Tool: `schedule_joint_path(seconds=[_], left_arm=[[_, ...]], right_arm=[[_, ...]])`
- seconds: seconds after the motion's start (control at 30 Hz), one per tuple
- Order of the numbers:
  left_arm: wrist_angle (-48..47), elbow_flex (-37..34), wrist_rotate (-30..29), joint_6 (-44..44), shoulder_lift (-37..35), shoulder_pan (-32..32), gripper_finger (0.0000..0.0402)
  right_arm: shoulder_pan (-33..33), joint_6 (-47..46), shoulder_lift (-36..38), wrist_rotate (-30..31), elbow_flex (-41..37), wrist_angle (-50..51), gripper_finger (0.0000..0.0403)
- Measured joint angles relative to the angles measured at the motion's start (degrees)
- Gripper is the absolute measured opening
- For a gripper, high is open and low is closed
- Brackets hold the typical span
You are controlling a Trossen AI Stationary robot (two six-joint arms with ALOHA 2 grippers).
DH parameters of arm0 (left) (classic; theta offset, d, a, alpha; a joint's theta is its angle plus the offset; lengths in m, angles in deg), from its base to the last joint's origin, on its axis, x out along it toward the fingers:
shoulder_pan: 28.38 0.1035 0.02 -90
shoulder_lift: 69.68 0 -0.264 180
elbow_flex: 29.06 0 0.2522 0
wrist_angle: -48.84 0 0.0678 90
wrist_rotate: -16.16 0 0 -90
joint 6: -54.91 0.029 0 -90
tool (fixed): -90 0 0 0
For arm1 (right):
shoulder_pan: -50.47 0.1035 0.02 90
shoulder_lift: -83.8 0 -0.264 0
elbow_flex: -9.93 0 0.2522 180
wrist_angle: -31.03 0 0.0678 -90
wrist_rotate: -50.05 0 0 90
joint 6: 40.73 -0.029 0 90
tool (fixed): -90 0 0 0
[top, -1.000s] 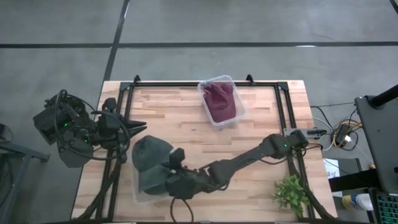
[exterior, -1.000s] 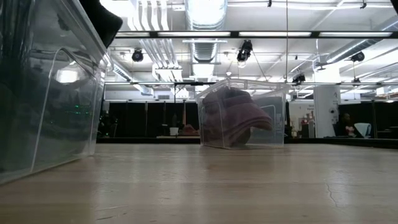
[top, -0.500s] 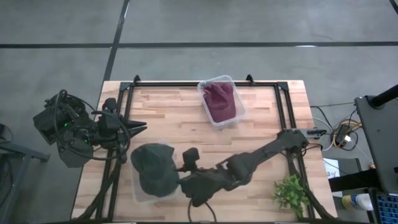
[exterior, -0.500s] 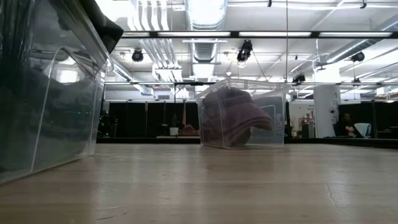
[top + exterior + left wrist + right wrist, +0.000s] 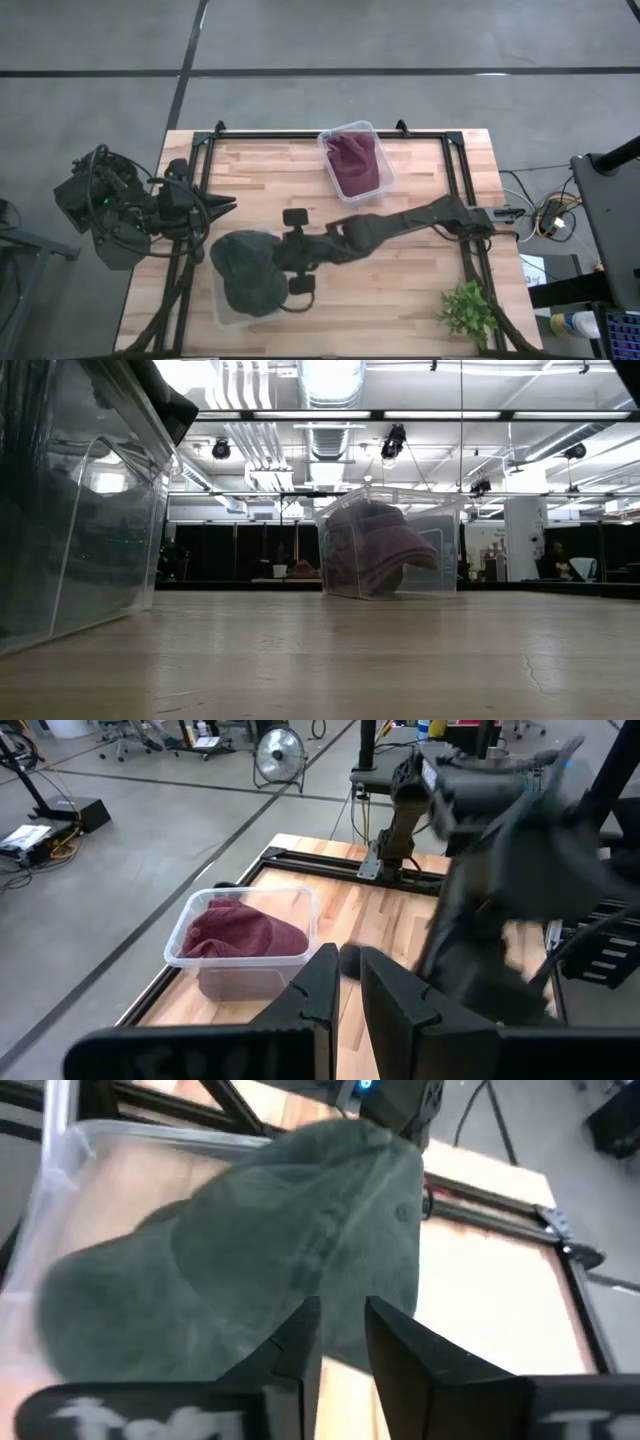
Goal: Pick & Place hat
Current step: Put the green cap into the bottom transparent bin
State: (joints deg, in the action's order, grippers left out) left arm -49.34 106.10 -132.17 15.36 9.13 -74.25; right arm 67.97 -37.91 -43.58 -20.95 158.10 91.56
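Note:
A dark green hat point(image 5: 250, 272) lies in a clear bin point(image 5: 222, 308) at the table's near left. It also fills the right wrist view point(image 5: 250, 1250). My right gripper point(image 5: 284, 262) reaches in from the table's right, at the hat's right edge, its fingers a narrow gap apart point(image 5: 343, 1342). A maroon hat point(image 5: 353, 162) lies in a second clear bin point(image 5: 386, 178) at the far middle and shows in the left wrist view point(image 5: 240, 932). My left gripper point(image 5: 224, 205) waits shut at the table's left edge. My right gripper's fingers point(image 5: 300, 1342) stand over the green hat's right edge point(image 5: 390, 1330), slanting down from the table's right. I cannot tell whether they touch it. The hat rests in the bin.
A small green plant point(image 5: 468, 310) stands at the near right corner. A black frame rail point(image 5: 300, 138) runs round the table. In the low view the near bin's wall point(image 5: 90, 530) fills the left, and bare wood lies between the two bins.
My right arm has shifted a little toward the table's far side, and its gripper is still at the green hat's right edge. The hat has settled a little toward the near edge in its bin.

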Motion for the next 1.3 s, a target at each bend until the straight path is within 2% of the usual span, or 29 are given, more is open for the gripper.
schedule_joint_path(seconds=[0.27, 0.33, 0.43, 0.6, 1.07, 1.3], left_arm=[[0.0, 0.0, 0.0, -0.6, 0.0, 0.0, 0.0039], [0.0, 0.0, 0.0, -0.6, 0.1, 0.0, 0.0039], [0.0, 0.0, 0.0, -0.6, 0.1, 0.0, 0.0039], [0.1, 0.0, -0.2, 0.0, 0.1, -0.1, 0.0039], [0.4, 0.0, -1.5, 0.2, 0.3, -0.1, 0.0039], [0.4, 0.0, -1.6, 0.2, 0.3, 0.0, 0.0039]], right_arm=[[-2.4, -0.5, -4.3, -1.7, 0.0, 1.2, 0.0047], [-2.5, 0.3, -4.7, -3.7, 0.0, 0.4, 0.0044], [-2.4, 1.8, -4.9, -6.8, 0.0, -2.0, 0.0043], [-2.3, 3.2, -4.9, -7.2, 0.0, -4.5, 0.0043], [-2.9, -1.2, -5.0, -16.6, 0.1, -8.0, 0.0043], [-2.6, 0.1, -5.1, -17.6, 0.5, -10.4, 0.0043]])
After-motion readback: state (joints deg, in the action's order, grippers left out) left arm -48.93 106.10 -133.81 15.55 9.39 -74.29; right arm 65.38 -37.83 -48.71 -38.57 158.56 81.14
